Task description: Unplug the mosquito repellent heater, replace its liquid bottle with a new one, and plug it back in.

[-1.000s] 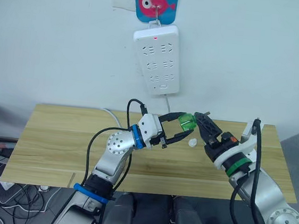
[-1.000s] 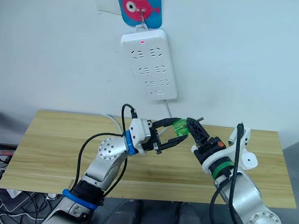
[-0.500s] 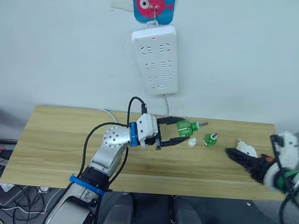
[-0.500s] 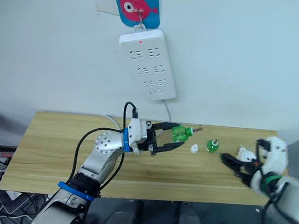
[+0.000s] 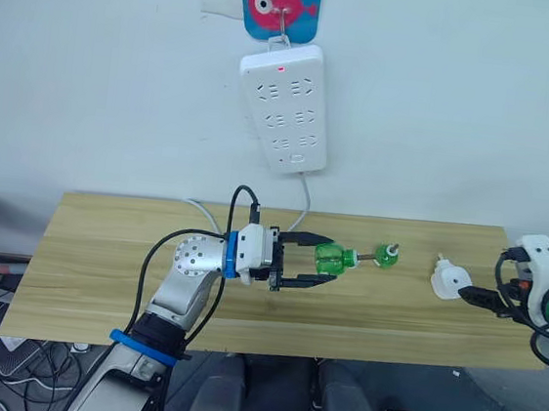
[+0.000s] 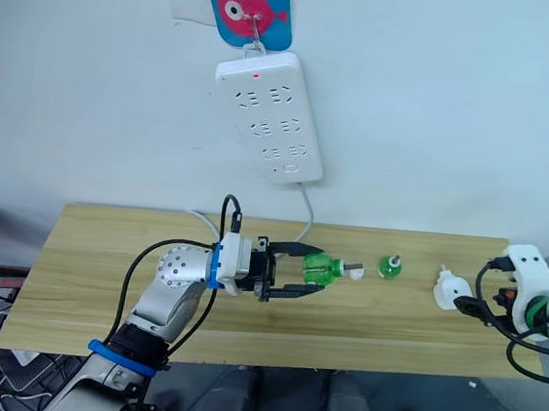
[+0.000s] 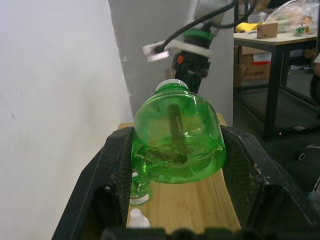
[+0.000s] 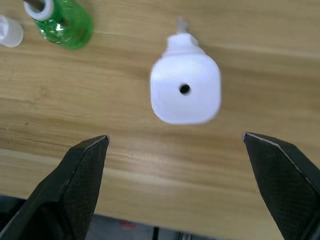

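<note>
- No brand name or readable writing shows on anything; the one picture is a pink fish on a blue card (image 5: 279, 0) hung on the white wall above the power strip (image 5: 284, 106), whose small red light is lit.
- The power strip hangs on the wall with all its sockets free, and its cable drops behind the wooden table (image 5: 101, 266).
- The left gripper (image 5: 320, 262) pinches a clear green bottle (image 5: 330, 258) between its two black fingers, holding it sideways well above the table with the neck pointing toward the robot's right.
- In the left wrist view the bottle (image 7: 178, 137) sits squeezed between both fingers, a dark wick visible inside.
- A second, smaller green bottle (image 5: 385, 255) stands on the table just beyond the held one, with a small white cap (image 8: 10, 30) near it.
- The mosquito repellent heater (image 5: 448, 281) lies on the table toward its right end, unplugged and well apart from the strip.
- The right gripper (image 5: 472, 296) is spread wide, empty, just beside the heater without touching it.
- Cables lie tangled on the floor at the left.
</note>
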Robot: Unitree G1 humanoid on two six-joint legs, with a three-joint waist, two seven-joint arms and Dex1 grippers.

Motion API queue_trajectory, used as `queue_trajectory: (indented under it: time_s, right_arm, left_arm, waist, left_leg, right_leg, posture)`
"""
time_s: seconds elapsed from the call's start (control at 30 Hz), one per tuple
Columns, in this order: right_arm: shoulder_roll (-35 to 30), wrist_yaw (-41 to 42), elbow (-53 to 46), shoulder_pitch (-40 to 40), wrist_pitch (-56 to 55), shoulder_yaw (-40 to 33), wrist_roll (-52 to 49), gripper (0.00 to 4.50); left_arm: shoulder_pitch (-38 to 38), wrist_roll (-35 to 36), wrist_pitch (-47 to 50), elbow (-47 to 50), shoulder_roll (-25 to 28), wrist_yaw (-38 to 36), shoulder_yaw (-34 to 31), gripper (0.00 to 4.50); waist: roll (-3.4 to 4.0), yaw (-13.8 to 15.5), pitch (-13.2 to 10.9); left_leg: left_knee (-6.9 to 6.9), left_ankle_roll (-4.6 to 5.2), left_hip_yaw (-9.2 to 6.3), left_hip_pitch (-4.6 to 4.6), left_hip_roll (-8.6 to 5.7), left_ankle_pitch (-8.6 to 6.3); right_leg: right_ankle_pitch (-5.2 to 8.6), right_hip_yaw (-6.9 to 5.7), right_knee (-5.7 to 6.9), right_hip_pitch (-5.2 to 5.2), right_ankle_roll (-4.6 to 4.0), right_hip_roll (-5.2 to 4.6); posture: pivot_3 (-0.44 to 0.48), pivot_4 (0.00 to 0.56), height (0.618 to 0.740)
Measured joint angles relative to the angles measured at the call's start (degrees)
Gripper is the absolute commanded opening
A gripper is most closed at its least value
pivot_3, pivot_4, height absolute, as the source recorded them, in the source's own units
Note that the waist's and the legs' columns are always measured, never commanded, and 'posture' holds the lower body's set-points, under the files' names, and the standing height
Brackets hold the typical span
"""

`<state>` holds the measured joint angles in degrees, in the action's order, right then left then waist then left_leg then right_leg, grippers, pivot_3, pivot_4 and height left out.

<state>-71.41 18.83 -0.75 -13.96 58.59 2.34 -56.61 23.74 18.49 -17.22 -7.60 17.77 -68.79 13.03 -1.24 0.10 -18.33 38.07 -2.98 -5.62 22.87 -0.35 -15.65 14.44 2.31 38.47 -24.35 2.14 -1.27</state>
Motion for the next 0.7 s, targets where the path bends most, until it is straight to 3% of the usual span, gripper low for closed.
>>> queue_trajectory:
  time_s: [0.27, 0.7]
  right_arm:
    - [5.6, 7.3, 7.3, -9.7, 0.6, 4.7, 15.6, 4.47]
    - [13.6, 11.8, 11.3, -12.6, 3.2, 5.0, 27.3, 4.47]
  left_arm:
    - [-2.0, 0.6, 2.9, 4.1, 1.4, 1.2, 0.0, 2.23]
    - [-2.5, 0.6, 4.5, 5.6, 1.6, 2.8, 0.0, 2.23]
  waist:
    - [-0.08, 0.5, -0.2]
    - [-0.08, 1.3, -0.8]
  left_leg:
    - [-0.01, 0.00, -0.03, 0.01, 0.00, 0.00]
    - [-0.02, 0.00, -0.03, 0.03, -0.02, 0.00]
  right_leg:
    - [0.00, -0.03, 0.00, -0.02, 0.00, -0.01]
    - [-0.01, -0.02, 0.00, -0.03, -0.01, -0.04]
  posture:
    - [0.166, 0.356, 0.740]
    - [0.164, 0.365, 0.740]
